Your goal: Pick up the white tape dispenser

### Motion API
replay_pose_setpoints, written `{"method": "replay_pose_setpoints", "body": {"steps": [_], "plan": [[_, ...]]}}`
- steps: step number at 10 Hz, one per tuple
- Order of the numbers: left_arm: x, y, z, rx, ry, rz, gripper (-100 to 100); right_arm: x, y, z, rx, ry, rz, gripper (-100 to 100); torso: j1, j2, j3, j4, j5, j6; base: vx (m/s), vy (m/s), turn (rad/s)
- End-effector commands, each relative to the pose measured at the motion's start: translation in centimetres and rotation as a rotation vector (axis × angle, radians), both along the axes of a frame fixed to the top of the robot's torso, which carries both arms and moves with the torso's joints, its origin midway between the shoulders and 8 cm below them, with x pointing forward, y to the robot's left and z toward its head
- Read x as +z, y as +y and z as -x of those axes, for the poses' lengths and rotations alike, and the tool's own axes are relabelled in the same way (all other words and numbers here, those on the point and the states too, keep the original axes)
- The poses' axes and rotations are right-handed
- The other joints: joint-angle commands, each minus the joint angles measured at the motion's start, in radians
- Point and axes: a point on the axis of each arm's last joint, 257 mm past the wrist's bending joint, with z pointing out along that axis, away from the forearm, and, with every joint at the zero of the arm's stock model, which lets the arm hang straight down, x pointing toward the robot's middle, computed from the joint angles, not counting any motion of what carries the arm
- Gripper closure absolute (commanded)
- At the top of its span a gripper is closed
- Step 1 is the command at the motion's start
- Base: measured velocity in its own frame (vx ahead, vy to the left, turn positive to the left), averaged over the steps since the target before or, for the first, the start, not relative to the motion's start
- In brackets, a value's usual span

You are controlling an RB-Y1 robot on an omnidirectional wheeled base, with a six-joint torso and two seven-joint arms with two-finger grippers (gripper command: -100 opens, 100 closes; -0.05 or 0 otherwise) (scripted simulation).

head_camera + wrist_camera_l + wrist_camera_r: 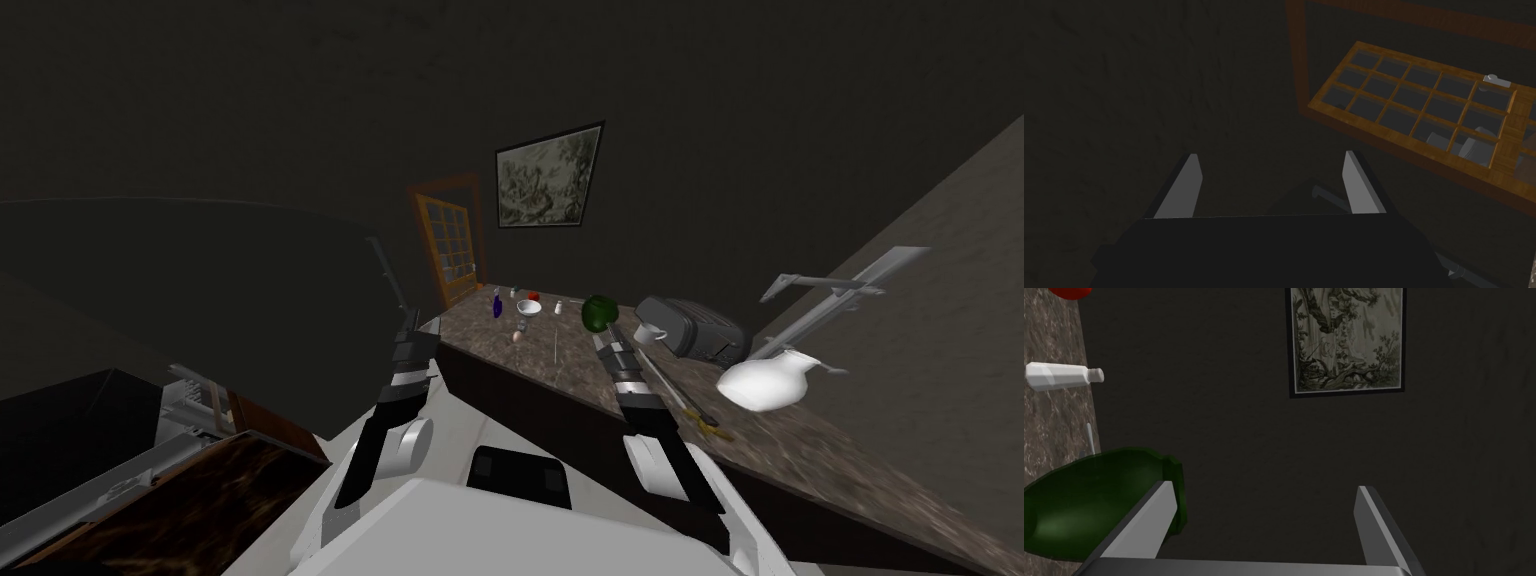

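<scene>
Counter (800, 440) holds one green vase (597, 313), one jug (768, 384); left pincer (1271, 156), right pincer (1265, 486) apart.

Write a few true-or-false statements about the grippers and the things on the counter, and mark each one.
The right gripper is open and empty. True.
The left gripper is shut on a bottle. False: it is open and holds nothing.
A green vase is close beside the right gripper. True.
The white jug lies on the floor. False: it is on the counter.
</scene>
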Motion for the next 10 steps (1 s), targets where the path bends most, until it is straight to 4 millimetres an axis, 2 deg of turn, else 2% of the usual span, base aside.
{"method": "replay_pose_setpoints", "body": {"steps": [1, 2, 3, 5, 6, 7, 8, 9, 10], "plan": [[0.0, 0.0, 0.0, 0.000, 0.000, 0.000, 0, -0.6, 0.0, -0.6, 0.009, 0.023, -0.018, -100, 0.000, 0.000, 0.000, 0.000, 0.000, 0.000, -0.005, 0.000, 0.020], [0.0, 0.0, 0.0, 0.000, 0.000, 0.000, 0, -1.3, -0.4, -1.7, 0.013, 0.054, -0.031, -100, 0.000, 0.000, 0.000, 0.000, 0.000, 0.000, -0.006, 0.006, 0.036], [0.0, 0.0, 0.0, 0.000, 0.000, 0.000, 0, -1.3, -0.4, -1.7, 0.015, 0.055, -0.035, -100, 0.001, 0.000, 0.000, 0.000, 0.000, 0.000, -0.003, 0.006, 0.023], [0.0, 0.0, 0.0, 0.000, 0.000, 0.000, 0, -2.8, -1.5, -4.0, 0.011, 0.115, -0.059, -100, 0.001, 0.000, 0.000, 0.000, 0.000, 0.000, -0.003, 0.016, 0.042], [0.0, 0.0, 0.0, 0.000, 0.000, 0.000, 0, -2.8, -1.5, -4.2, 0.016, 0.120, -0.080, -100, 0.002, -0.001, 0.000, 0.000, 0.000, 0.000, -0.001, 0.020, 0.026], [0.0, 0.0, 0.0, 0.000, 0.000, 0.000, 0, -3.5, -2.3, -5.5, 0.005, 0.153, -0.093, -100, 0.002, 0.000, 0.000, 0.000, 0.000, 0.000, 0.001, 0.028, 0.034], [0.0, 0.0, 0.0, 0.000, 0.000, 0.000, 0, -3.5, -2.3, -5.5, 0.010, 0.154, -0.107, -100, 0.002, -0.001, 0.000, 0.000, 0.000, 0.000, 0.003, 0.023, 0.014], [0.0, 0.0, 0.0, 0.000, 0.000, 0.000, 0, -4.1, -3.2, -6.8, -0.003, 0.184, -0.125, -100, 0.002, -0.001, 0.000, 0.000, 0.000, 0.000, 0.005, 0.030, 0.042], [0.0, 0.0, 0.0, 0.000, 0.000, 0.000, 0, -4.2, -3.2, -6.8, -0.001, 0.188, -0.138, -100, 0.002, -0.001, 0.000, 0.000, 0.001, 0.000, 0.005, 0.024, 0.013]]}}
